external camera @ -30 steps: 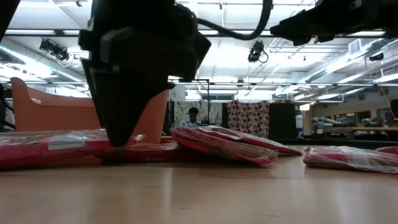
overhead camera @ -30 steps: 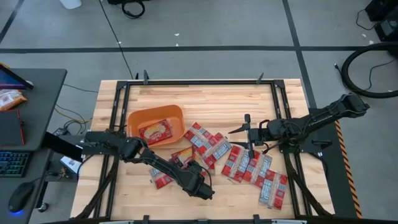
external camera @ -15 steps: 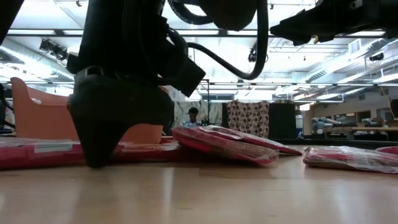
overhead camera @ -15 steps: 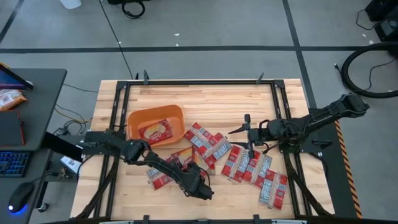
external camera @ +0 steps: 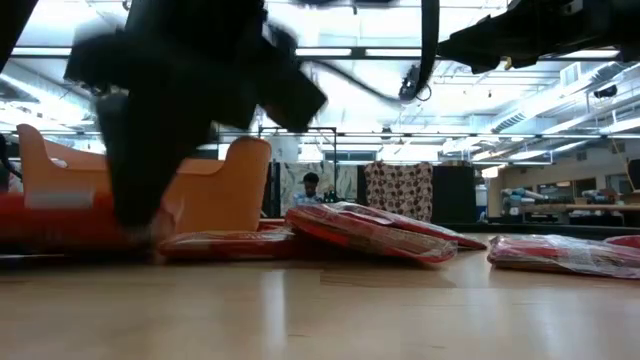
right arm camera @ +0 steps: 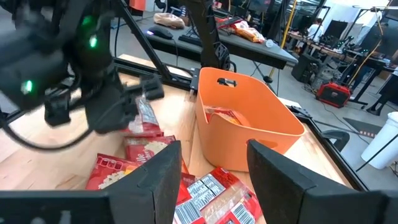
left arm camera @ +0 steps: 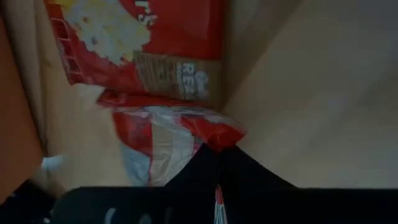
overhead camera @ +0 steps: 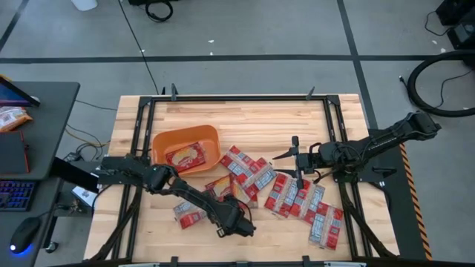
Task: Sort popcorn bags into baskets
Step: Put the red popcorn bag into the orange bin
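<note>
Red popcorn bags with silver panels lie flat on the wooden table, in a cluster (overhead camera: 249,172) at the middle and another (overhead camera: 306,204) at the right. One bag (overhead camera: 188,215) near the front edge is held by my left gripper (overhead camera: 223,228), which is shut on it; it shows again in the wrist view (left arm camera: 165,146) and the low view (external camera: 60,215). My right gripper (overhead camera: 297,159) hangs open above the right-hand bags (right arm camera: 211,186), touching nothing. My left gripper pinches one corner of the popcorn bag (left arm camera: 214,138) between its two shut fingers. The fingers come down on it from above at a slant. In the low view the bag sits roughly level, raised slightly off the tabletop.
An orange tub (overhead camera: 185,152) stands at the left middle with one bag inside (right arm camera: 221,115). Another bag (left arm camera: 155,50) lies just beyond the held one. Black frame rails (overhead camera: 237,98) run round the table. A person (external camera: 311,185) sits far back in the room.
My left gripper has shut on the bag near the front edge, taken hold of it and drawn a little toward the table's left edge. The bag has shifted left with it and now sits higher off the table in the low view.
</note>
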